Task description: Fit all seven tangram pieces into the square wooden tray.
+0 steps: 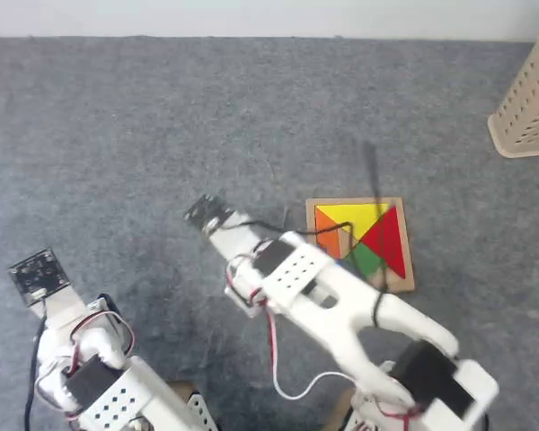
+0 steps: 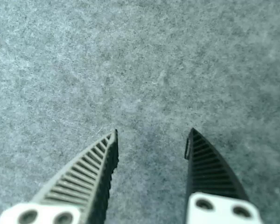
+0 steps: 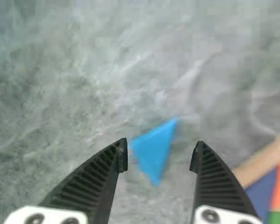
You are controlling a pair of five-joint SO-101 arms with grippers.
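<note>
The square wooden tray point(image 1: 406, 275) lies on the grey carpet right of centre. It holds a yellow piece point(image 1: 350, 215), a red triangle point(image 1: 386, 238), a green piece point(image 1: 366, 259) and an orange piece point(image 1: 328, 235). My right arm point(image 1: 341, 305) stretches over the tray's left side. A light blue triangle point(image 3: 154, 149) lies flat on the carpet just outside the tray's wooden rim point(image 3: 261, 158). My right gripper point(image 3: 161, 141) is open above it, one finger on each side. My left gripper point(image 2: 154, 131) is open over bare carpet at the near left, with nothing between its fingers.
A cream perforated container point(image 1: 530, 99) stands at the far right edge. Grey carpet point(image 1: 162, 117) stretches across the far and left parts of the table. A dark blue piece point(image 3: 261, 193) lies in the tray corner nearest the right gripper.
</note>
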